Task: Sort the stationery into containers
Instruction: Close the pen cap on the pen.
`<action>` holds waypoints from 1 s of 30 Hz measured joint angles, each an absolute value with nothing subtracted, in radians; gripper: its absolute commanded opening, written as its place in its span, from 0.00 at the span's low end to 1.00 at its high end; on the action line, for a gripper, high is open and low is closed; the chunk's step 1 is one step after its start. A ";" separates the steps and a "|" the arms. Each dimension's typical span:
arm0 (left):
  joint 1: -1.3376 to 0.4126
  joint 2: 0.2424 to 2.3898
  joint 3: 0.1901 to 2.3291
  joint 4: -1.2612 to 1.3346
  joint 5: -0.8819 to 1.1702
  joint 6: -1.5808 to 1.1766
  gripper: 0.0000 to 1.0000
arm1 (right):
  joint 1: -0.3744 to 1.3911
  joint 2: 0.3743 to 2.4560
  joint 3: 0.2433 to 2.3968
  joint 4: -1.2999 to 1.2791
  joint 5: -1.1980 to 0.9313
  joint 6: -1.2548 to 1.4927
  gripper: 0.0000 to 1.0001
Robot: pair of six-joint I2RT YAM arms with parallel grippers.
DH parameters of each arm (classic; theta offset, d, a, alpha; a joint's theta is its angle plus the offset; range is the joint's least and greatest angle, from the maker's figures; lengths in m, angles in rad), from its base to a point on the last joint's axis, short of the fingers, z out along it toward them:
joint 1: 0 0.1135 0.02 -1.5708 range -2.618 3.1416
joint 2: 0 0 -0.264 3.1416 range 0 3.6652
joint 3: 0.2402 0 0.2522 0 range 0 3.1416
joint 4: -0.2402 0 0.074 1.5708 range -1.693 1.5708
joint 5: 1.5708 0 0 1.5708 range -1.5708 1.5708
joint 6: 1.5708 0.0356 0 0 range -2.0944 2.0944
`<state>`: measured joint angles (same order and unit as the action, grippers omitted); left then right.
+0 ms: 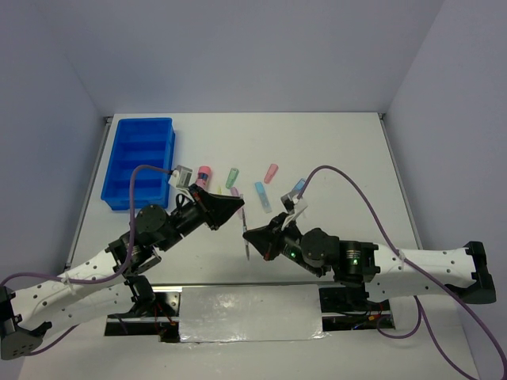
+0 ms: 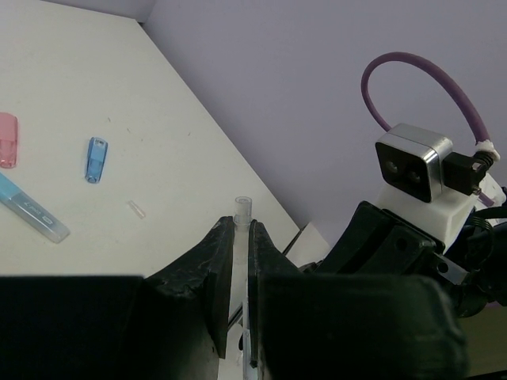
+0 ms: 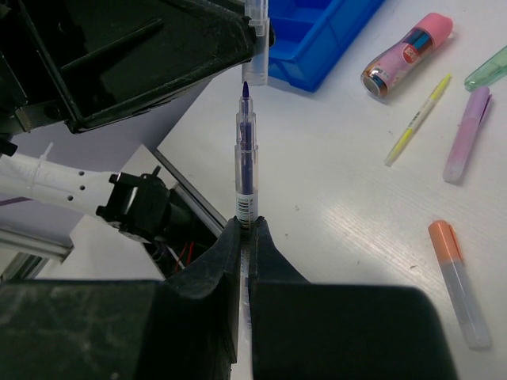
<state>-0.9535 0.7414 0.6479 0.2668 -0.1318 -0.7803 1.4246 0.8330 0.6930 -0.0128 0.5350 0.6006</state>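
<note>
Both arms reach toward mid-frame, tips nearly meeting. The left gripper [image 1: 238, 207] is pinched on a cap [image 3: 256, 17], the right gripper [image 1: 251, 237] on a pen [image 3: 245, 170].

The tray [image 1: 136, 162], upper left, is glossy blue plastic; the table [image 1: 341, 142] is matt white and faintly grained. The pen [image 3: 245, 170] and cap [image 3: 255, 16] are smooth, clear plastic.

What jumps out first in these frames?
At centre, the two arms meet tip to tip. The right gripper is shut on an uncapped purple pen, whose nib is aimed at a clear cap pinched in the left gripper. Beyond them, loose markers lie scattered on the table, and the blue tray sits far left.
</note>
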 measured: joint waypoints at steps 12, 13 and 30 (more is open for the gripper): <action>-0.953 0.735 0.633 0.294 -0.124 -0.781 0.00 | 1.425 0.835 0.703 -0.024 0.565 0.588 0.00; -0.953 0.735 0.633 0.295 -0.124 -0.782 0.00 | 1.425 0.836 0.705 -0.026 0.566 0.586 0.00; -0.953 0.720 0.634 0.250 -0.205 -0.785 0.00 | 1.425 0.897 0.715 -0.027 0.521 0.585 0.00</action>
